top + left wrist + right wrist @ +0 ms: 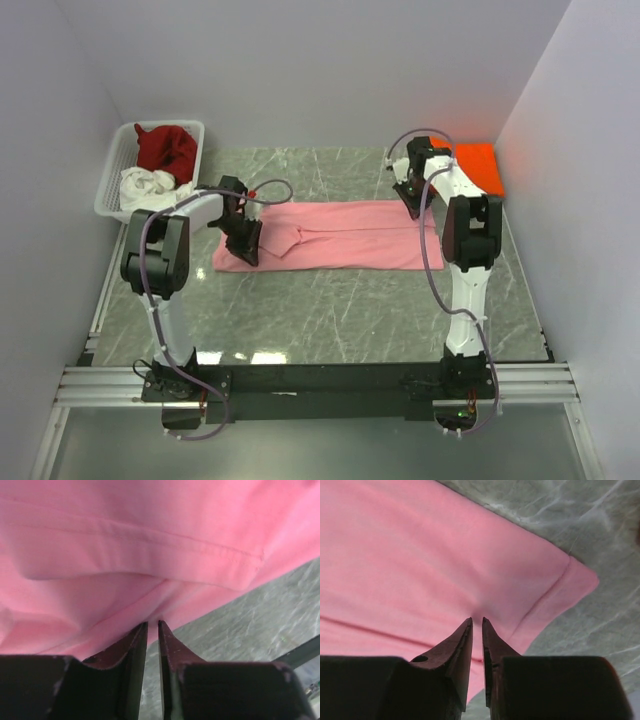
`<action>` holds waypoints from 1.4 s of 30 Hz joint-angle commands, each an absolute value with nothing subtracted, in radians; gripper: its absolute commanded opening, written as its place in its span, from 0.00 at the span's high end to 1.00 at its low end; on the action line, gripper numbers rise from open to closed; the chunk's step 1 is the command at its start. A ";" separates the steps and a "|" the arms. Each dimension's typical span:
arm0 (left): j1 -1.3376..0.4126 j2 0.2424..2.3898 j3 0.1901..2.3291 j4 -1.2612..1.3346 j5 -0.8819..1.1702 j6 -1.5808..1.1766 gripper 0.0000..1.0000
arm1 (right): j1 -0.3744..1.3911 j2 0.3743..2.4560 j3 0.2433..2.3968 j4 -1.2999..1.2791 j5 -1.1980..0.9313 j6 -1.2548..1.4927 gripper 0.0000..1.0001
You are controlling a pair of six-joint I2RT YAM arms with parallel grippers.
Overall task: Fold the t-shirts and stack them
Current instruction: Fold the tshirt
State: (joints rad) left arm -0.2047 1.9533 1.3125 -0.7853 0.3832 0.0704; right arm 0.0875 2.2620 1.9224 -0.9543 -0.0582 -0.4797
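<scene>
Jaws on both arms, nearly closed, hover over opposite edges of the pink t-shirt (pixel 350 236); basket (pixel 112 178) stands apart.

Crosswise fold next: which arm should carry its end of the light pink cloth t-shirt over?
Probably left. The left gripper is over the light pink cloth t-shirt at the end far from the bright orange folded t-shirt; the right gripper is over the end nearest it.

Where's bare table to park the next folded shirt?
Widest bare table: near strip between the pink t-shirt and the mounting rail. Narrower strip behind it, between basket and right hand. Crowded: middle under the shirt, far-right corner holding the orange t-shirt.
</scene>
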 commanded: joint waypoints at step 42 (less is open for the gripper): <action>-0.206 2.095 1.924 -0.813 0.270 0.097 0.56 | 0.447 1.846 1.033 -0.899 -0.164 -0.627 0.90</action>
State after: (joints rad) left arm -0.2058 2.0987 1.9057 -0.7918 0.2474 0.1093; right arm 0.3527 1.8267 1.1336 -0.8940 -0.0700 -0.6270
